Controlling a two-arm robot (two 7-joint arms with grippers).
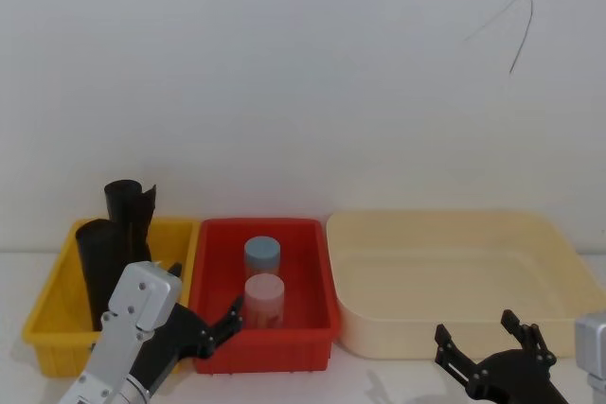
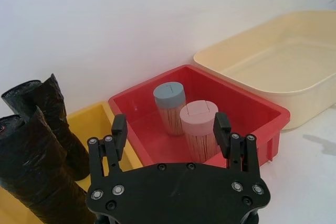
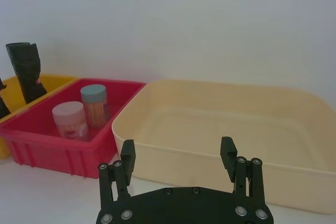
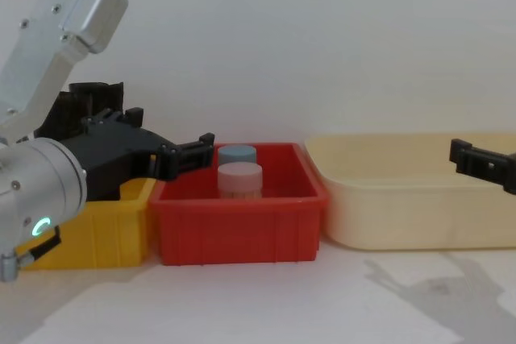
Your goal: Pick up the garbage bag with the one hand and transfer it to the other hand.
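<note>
- Plainly, the cream tub [image 1: 398, 333] fills the table's 3 o'clock side. The right gripper [image 1: 476, 328] sits before it at 5 o'clock, jaws spread and empty, well apart from the bag.
- At 9 o'clock, the yellow bin [image 1: 47, 340] holds the garbage bag [image 1: 99, 267] upright with its long axis vertical, just in front of a ragged-topped roll [image 1: 130, 203].
- Nearer by far, the left gripper [image 1: 204, 314] hovers spread and empty at the front-left corner of the red bin [image 1: 284, 347], aimed toward 2 o'clock at the pink jar [image 1: 264, 300].
- The bag lies at the left gripper's 9–10 o'clock, so that arm likely must swing left and close across the column.
</note>
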